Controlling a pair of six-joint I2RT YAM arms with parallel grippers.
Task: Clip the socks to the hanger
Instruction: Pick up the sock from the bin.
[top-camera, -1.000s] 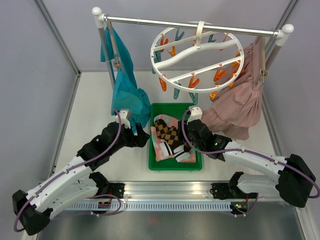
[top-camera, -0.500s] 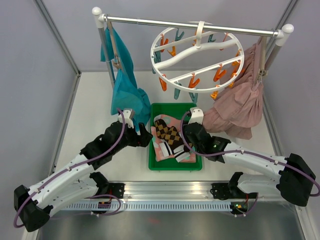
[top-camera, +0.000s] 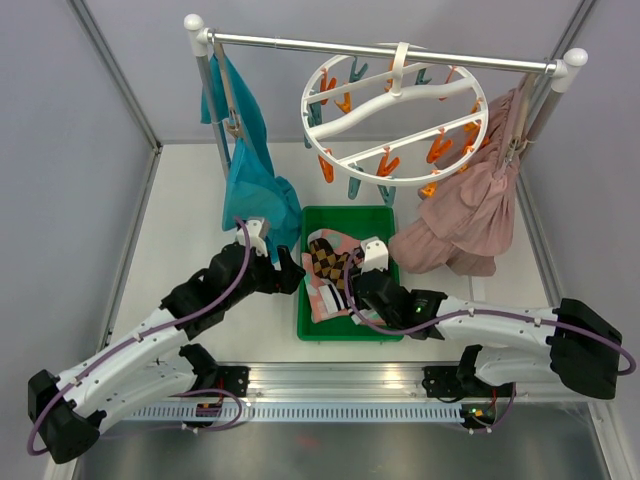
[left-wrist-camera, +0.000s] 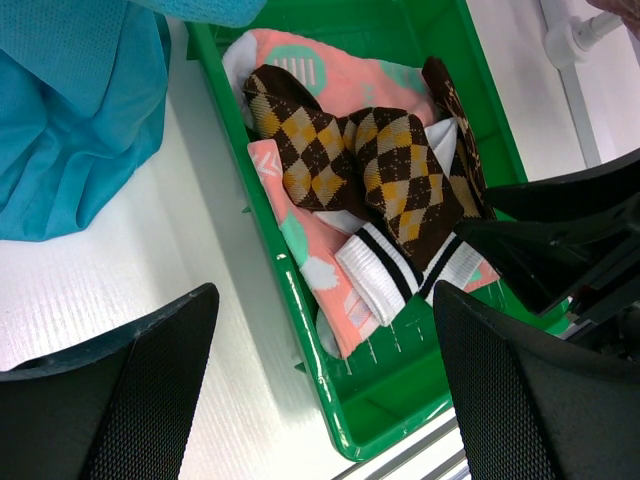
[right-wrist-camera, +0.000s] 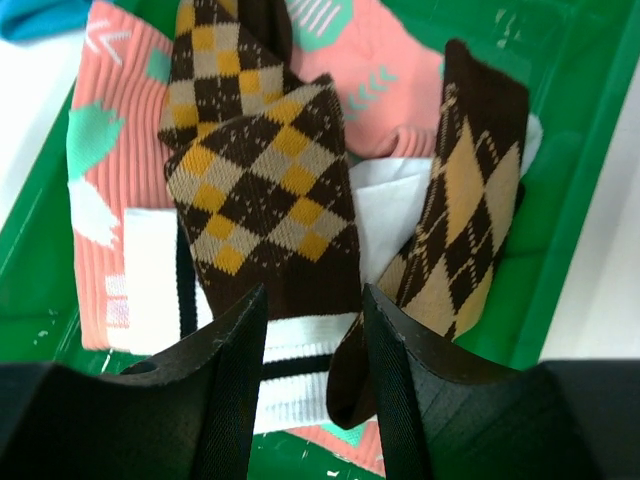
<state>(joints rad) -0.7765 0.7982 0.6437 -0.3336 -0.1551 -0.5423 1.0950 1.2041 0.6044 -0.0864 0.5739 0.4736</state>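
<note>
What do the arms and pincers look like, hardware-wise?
Both the left arm and right arm have white tubular links, black joint housings and a purple cable looped alongside. The left pincer and right pincer each have two broad black fingers with finely textured pads. No markings legible.

No legible text, label, brand name, number or sign in any of the three views. The socks (left-wrist-camera: 385, 190) carry pattern only: argyle diamonds, black stripes, mint and white patches.
</note>
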